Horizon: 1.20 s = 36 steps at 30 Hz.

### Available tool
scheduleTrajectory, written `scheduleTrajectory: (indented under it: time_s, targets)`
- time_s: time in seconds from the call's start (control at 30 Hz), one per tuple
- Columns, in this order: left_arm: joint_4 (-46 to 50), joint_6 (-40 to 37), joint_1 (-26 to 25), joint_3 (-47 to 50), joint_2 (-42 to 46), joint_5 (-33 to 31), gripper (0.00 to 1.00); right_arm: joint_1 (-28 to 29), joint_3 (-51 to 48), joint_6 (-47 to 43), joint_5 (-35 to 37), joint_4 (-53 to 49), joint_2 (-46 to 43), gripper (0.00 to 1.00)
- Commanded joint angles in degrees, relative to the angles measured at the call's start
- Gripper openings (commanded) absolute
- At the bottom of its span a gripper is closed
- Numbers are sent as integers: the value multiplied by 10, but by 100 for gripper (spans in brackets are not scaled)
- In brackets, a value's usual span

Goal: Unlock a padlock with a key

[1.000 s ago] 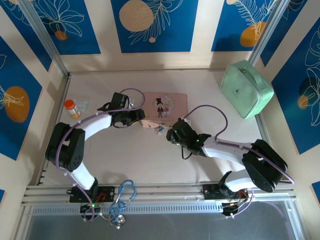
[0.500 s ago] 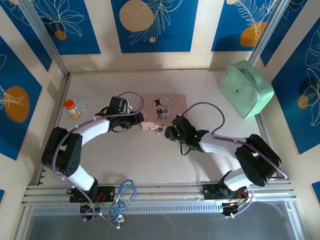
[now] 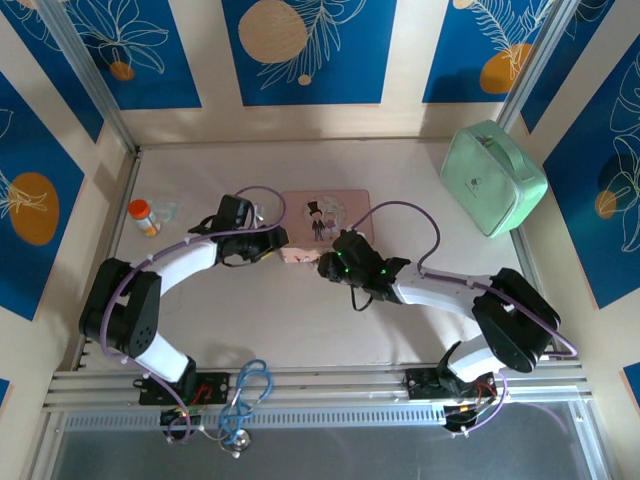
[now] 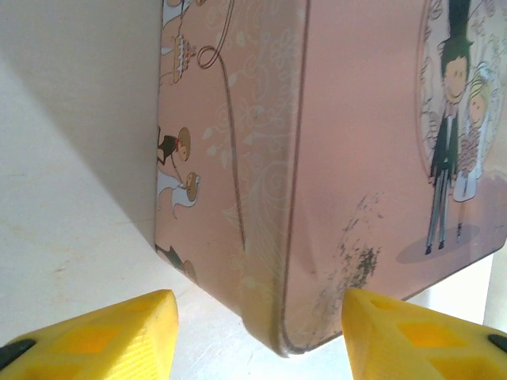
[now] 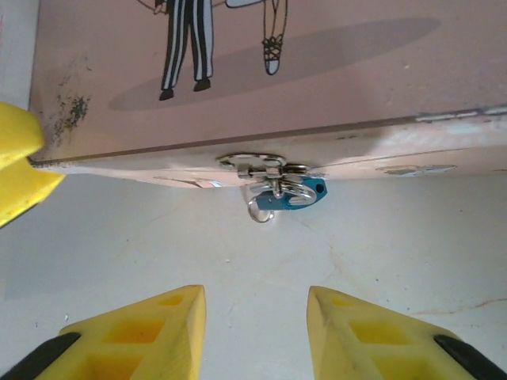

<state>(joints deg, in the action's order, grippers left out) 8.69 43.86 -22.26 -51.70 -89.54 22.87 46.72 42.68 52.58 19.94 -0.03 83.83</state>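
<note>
Right gripper (image 5: pixel 253 305), open and empty at the bottom of its wrist view, faces the padlock (image 5: pixel 291 194) hanging mid-frame from the latch (image 5: pixel 253 165) of the pink box (image 5: pixel 333 87). Left gripper (image 4: pixel 257 317), jaws apart, straddles a box corner (steadying, probably). Approach step; next calls for a fine, centred close-in.

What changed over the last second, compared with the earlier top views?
The right pincer swung left toward the pink box, now facing the padlock hanging on its near side, jaws open and empty. The left pincer barely shifted, straddling the box's corner. Nothing was gripped or released. The box slid slightly left; green case and orange bottle stayed put.
</note>
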Motion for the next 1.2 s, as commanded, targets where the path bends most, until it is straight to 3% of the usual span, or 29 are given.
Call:
scheduleTrajectory:
  time_s: [0.0,0.43,0.63,0.93,1.17]
  targets:
    - [25,-9,-4,-37,3,-8,56,-8,2,0,8,0,23,39]
    - [56,-27,2,-34,-10,-13,52,-10,87,-30,-3,-12,140,37]
    - [69,-46,10,-38,-2,-12,52,-17,116,-28,-1,-40,165,41]
    - [40,-35,14,-23,-7,-4,51,3,97,-47,17,-52,128,51]
    - [34,-34,15,-22,-9,-4,51,-5,88,-42,16,-54,122,51]
